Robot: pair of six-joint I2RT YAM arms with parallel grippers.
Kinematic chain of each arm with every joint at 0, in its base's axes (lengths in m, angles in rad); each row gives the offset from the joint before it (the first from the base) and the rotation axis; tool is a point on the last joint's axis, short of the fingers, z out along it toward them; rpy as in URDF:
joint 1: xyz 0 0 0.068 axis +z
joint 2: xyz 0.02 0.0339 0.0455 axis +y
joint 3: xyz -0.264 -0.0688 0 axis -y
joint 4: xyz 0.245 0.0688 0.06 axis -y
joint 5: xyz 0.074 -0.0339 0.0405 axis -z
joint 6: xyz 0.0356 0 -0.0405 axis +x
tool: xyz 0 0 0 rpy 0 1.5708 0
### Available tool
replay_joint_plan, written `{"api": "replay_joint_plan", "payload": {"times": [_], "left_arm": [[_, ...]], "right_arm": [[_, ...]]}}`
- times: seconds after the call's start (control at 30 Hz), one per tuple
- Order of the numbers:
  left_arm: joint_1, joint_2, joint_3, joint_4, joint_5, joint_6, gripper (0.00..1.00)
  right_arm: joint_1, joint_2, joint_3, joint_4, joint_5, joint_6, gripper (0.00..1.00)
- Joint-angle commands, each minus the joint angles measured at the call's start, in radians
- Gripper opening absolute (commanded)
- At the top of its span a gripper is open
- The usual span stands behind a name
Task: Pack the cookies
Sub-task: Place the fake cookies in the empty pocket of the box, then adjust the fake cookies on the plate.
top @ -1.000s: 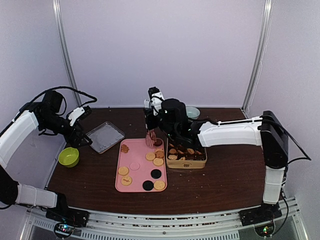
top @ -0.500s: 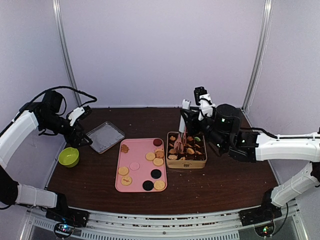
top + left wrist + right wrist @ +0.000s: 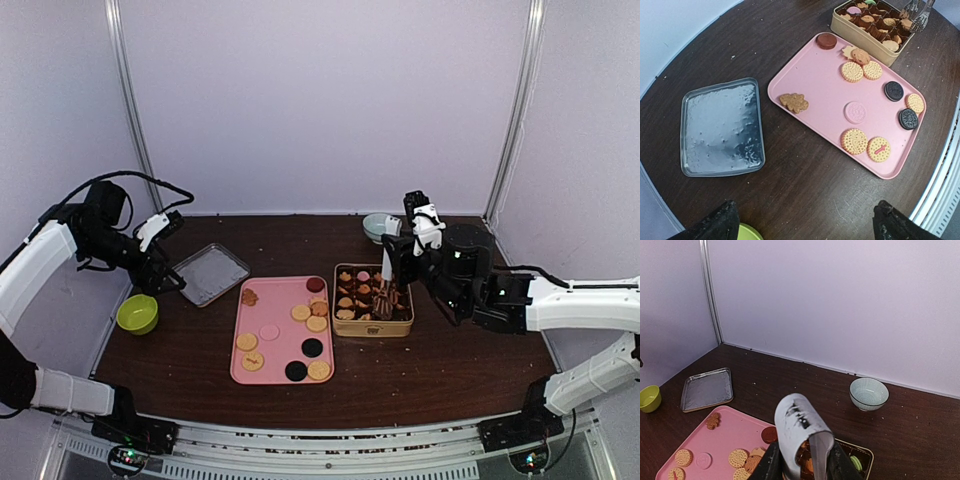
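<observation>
- While the right tool hangs over the gold tin, bare desk runs to its right and on its near side, out to the desk's front edge. The white back wall rises beyond it.
- Its jaws are part-way closed on metal tongs, which point down into the tin. Whether the tips grip anything cannot be told.
- The left tool is spread wide with nothing in it. It sits high near the desk's left edge, close to the side wall.
- Below the right tool, the tin holds cookies in dark paper cups. They are mostly tan, with one pink and one green.
- Left of the right tool, just beside the tin, lies the pink tray. On it are loose tan rounds, two black ones, a pink one, a dark red one and a brown tree shape.
- Ahead of the left tool a silver tray lies flat, apart from the pink tray. A green bowl sits close by one of this tool's fingers.
- Beyond the right tool a pale bowl stands near the back wall, apart from the tin.
</observation>
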Motion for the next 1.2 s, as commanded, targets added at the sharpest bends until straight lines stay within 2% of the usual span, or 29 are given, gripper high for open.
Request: {"api": "replay_joint_plan", "payload": {"times": [0.0, 0.1, 0.23, 0.47, 0.77, 0.97, 1.17], "left_arm": [[0.007, 0.003, 0.026, 0.004, 0.020, 0.008, 0.96], [0.007, 0.002, 0.023, 0.004, 0.020, 0.011, 0.96], [0.007, 0.001, 0.019, 0.004, 0.021, 0.013, 0.96], [0.006, -0.008, 0.018, 0.004, 0.016, 0.015, 0.96], [0.007, -0.011, 0.022, 0.001, 0.008, 0.015, 0.95], [0.007, -0.014, 0.020, -0.001, -0.001, 0.012, 0.95], [0.007, -0.023, 0.010, -0.002, -0.015, 0.013, 0.95]], "right_arm": [[-0.005, -0.024, -0.009, 0.003, 0.003, 0.014, 0.20], [-0.006, -0.024, -0.009, 0.003, -0.001, 0.016, 0.29], [-0.009, -0.012, 0.002, 0.001, -0.008, 0.016, 0.32], [-0.011, -0.009, 0.014, 0.013, -0.013, 0.016, 0.34], [-0.015, -0.023, 0.072, 0.054, -0.051, -0.011, 0.28], [0.020, 0.099, 0.203, 0.078, -0.140, -0.009, 0.27], [0.055, 0.310, 0.391, 0.092, -0.202, 0.002, 0.27]]}}
